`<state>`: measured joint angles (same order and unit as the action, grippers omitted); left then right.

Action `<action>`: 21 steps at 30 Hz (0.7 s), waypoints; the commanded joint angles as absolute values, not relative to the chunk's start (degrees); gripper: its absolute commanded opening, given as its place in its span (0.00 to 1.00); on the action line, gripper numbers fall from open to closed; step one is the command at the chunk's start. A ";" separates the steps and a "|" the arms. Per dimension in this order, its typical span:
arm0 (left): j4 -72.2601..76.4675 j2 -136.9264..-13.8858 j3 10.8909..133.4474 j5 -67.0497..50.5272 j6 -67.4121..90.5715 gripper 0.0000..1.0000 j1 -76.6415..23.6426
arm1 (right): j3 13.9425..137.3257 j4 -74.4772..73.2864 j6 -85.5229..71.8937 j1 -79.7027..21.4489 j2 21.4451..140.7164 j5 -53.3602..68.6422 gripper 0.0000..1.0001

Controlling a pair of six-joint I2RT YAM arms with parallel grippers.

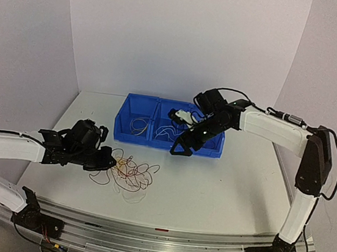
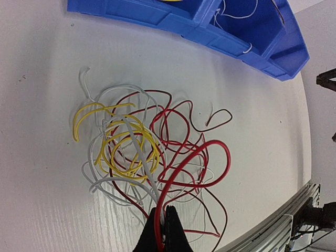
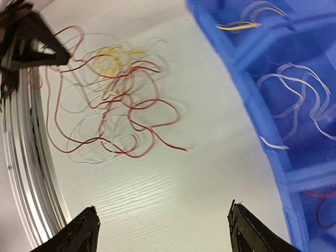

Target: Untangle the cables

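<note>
The cables [image 1: 129, 173] lie in a loose tangle of red, white and yellow strands on the white table, in front of the blue bin. My left gripper [image 1: 110, 162] sits at the tangle's left edge. In the left wrist view it [image 2: 164, 223] is shut on a bright red cable [image 2: 212, 142] that loops out over the pile [image 2: 142, 152]; a white strand runs close beside the fingers. My right gripper [image 1: 181, 149] hovers at the bin's front wall, right of the tangle. Its jaws [image 3: 163, 212] stand wide open over bare table with nothing between them; the tangle [image 3: 110, 100] lies ahead.
A blue bin [image 1: 136, 139] with divided compartments stands behind the tangle. It holds loose white strands [image 3: 294, 89], a yellow one [image 3: 236, 25] and a red one [image 3: 320, 197]. A metal rail [image 1: 155, 235] runs along the table's near edge.
</note>
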<state>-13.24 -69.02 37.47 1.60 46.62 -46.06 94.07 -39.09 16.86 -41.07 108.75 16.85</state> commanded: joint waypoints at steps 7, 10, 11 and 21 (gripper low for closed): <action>-10.42 -73.38 41.47 -3.15 43.37 0.00 -45.97 | 98.59 -37.83 43.58 -50.37 122.12 8.80 0.81; -10.54 -73.34 41.11 -3.25 43.41 0.00 -45.97 | 100.21 -37.28 46.90 -50.41 124.95 8.00 0.81; -10.52 -73.26 40.96 -3.20 43.52 0.00 -45.97 | 100.77 -37.25 47.38 -50.38 125.97 7.90 0.80; -12.75 -72.30 40.76 -0.93 45.19 0.00 -45.98 | 102.34 -32.00 41.66 -50.36 128.82 3.72 0.01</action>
<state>-11.96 -73.28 39.03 -2.82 44.79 -46.06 100.94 -36.43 45.01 -50.24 129.54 7.06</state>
